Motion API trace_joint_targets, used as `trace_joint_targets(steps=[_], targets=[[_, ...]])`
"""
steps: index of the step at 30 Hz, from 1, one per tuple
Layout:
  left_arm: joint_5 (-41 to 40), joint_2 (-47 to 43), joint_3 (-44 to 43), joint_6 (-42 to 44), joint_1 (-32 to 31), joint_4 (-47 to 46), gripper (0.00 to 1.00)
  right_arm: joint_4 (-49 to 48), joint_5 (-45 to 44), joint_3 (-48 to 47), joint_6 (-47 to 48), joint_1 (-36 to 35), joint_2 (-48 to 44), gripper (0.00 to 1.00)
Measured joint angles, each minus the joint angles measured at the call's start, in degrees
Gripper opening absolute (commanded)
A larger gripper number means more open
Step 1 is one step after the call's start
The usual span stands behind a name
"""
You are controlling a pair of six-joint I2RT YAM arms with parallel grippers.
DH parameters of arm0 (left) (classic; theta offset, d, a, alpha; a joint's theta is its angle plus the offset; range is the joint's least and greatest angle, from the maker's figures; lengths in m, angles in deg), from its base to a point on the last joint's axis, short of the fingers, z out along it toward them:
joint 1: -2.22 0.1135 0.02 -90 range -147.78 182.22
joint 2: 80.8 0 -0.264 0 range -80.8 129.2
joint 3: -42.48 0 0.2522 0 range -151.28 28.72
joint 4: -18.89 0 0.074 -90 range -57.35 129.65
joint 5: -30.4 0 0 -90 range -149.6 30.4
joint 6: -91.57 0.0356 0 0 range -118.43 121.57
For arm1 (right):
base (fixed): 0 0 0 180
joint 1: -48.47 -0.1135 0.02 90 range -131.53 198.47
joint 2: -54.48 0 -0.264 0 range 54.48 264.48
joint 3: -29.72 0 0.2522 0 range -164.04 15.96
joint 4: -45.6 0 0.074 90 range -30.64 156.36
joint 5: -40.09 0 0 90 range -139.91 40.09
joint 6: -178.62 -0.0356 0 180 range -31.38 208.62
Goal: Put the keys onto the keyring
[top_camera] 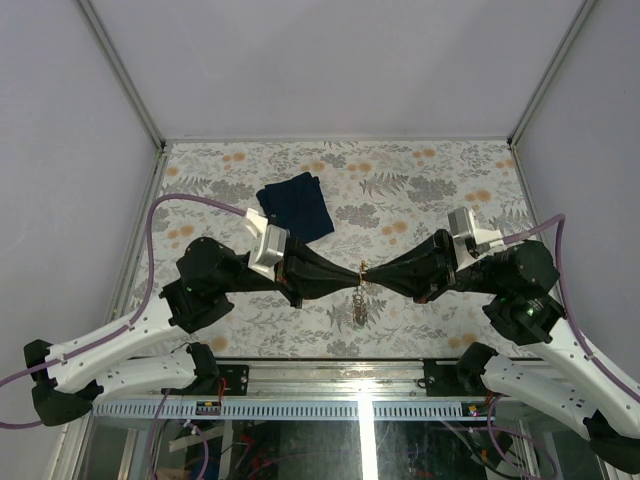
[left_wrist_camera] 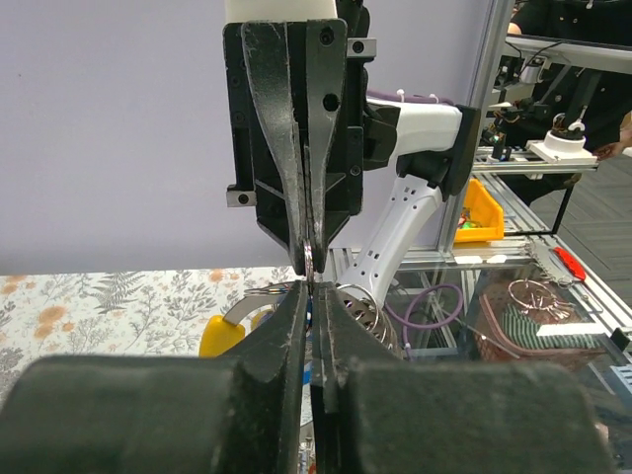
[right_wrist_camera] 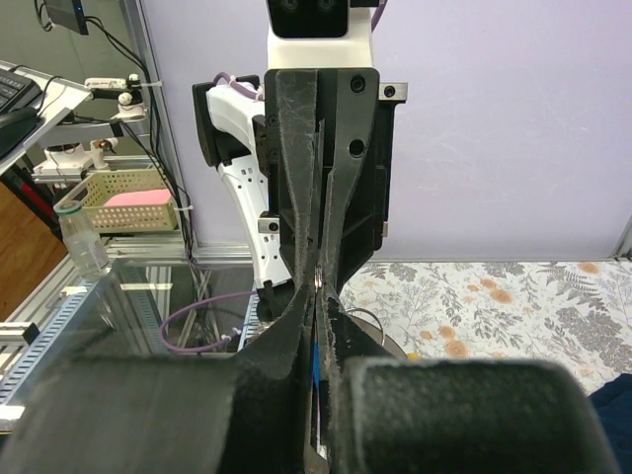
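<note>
My two grippers meet tip to tip above the near middle of the table. The left gripper (top_camera: 355, 277) and the right gripper (top_camera: 369, 276) are both shut on the thin silvery keyring (top_camera: 362, 271), held in the air. A bunch of keys (top_camera: 359, 312) hangs below it. In the left wrist view my gripper (left_wrist_camera: 314, 294) is closed; a bit of the keyring (left_wrist_camera: 310, 259) shows in the opposite tips, with a yellow tag (left_wrist_camera: 219, 336) and wire loops (left_wrist_camera: 357, 301) below. In the right wrist view my gripper (right_wrist_camera: 318, 296) pinches the keyring (right_wrist_camera: 318, 281); a blue tag (right_wrist_camera: 315, 360) shows between the fingers.
A dark navy folded cloth (top_camera: 296, 205) lies on the floral table cover (top_camera: 430, 190) behind the left arm; its corner also shows in the right wrist view (right_wrist_camera: 617, 405). Grey walls enclose the back and sides. The metal frame rail (top_camera: 330, 372) runs along the near edge.
</note>
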Motion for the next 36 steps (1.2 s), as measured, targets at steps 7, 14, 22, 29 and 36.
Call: trace_joint_targets(steps=[7, 14, 22, 29, 36], targets=[[0.1, 0.0, -0.8, 0.2, 0.0, 2.0, 0.00, 2.0, 0.0, -0.5, 1.9, 0.0, 0.0, 0.23], [-1.1, 1.8, -10.6, 5.8, 0.0, 19.7, 0.00, 10.0, -0.9, -4.6, 6.9, 0.0, -0.5, 0.33], [-5.2, 9.0, -28.1, 16.2, 0.0, 48.9, 0.00, 20.8, -2.6, -9.7, 12.3, 0.0, 0.2, 0.34], [-8.6, 16.7, -38.5, 21.8, 0.0, 69.2, 0.00, 23.5, -2.5, -8.4, 12.6, 0.0, 2.9, 0.35], [-9.8, 18.2, -41.2, 23.7, 0.0, 76.2, 0.00, 23.3, -1.6, -6.8, 12.2, 0.0, 6.6, 0.37]])
